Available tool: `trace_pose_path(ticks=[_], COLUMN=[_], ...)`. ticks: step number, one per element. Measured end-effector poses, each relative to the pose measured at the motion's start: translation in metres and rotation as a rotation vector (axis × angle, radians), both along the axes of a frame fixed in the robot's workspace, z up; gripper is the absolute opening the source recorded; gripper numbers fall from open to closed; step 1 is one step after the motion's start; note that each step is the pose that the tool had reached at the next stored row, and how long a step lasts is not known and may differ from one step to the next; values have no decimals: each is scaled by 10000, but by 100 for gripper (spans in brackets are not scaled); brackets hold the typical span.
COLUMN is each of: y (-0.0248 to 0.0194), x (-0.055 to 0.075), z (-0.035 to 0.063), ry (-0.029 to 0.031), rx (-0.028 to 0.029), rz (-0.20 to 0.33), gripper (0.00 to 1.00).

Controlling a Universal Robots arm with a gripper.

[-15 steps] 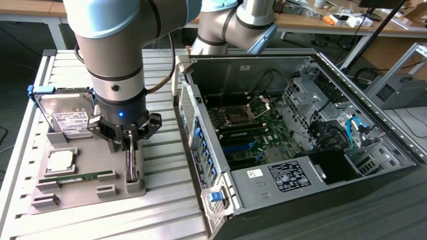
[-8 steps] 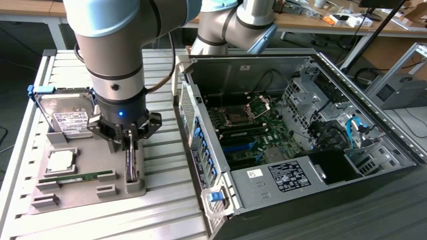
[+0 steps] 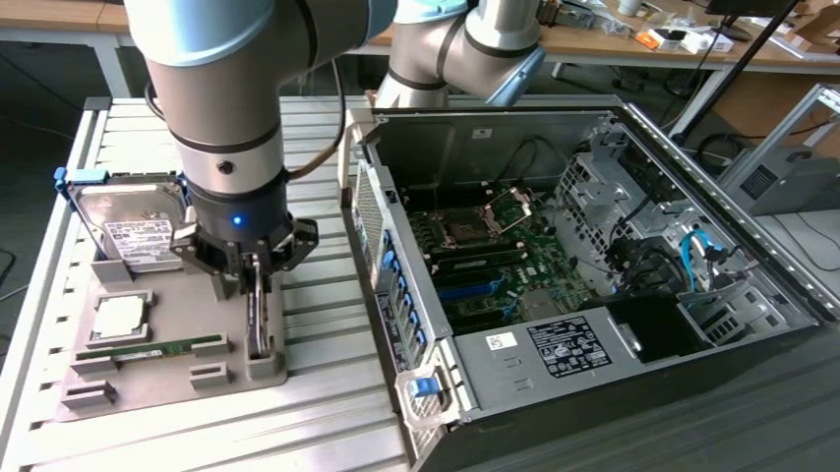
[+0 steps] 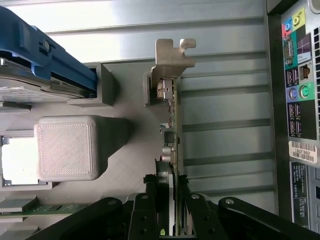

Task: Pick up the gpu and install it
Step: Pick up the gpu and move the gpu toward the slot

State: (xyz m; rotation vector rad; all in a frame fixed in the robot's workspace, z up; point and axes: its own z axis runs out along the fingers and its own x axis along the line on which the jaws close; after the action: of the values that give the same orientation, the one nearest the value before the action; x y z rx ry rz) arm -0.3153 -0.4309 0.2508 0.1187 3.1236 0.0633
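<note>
Gripper [image 4: 167,182] is narrowed onto the gpu [image 4: 173,115], one finger either side of the board. We see the gpu on edge in a grey holder [image 3: 171,379] slot, likely so its top edge is graspable. The open computer case [image 3: 552,246] sits on the exterior view's right.

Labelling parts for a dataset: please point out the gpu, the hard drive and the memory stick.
gpu [image 4: 173,117], wrist view, board edge near its metal bracket.
hard drive [image 3: 141,239], exterior view, its white label.
memory stick [image 3: 155,347], exterior view, middle of the green strip.
</note>
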Motion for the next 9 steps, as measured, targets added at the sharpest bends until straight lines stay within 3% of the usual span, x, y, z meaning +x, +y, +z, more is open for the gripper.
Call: trace_pose_path(ticks=[9], y=[0], x=[0], z=[62], ry=[-1], rx=[1], rz=[0], gripper=[27])
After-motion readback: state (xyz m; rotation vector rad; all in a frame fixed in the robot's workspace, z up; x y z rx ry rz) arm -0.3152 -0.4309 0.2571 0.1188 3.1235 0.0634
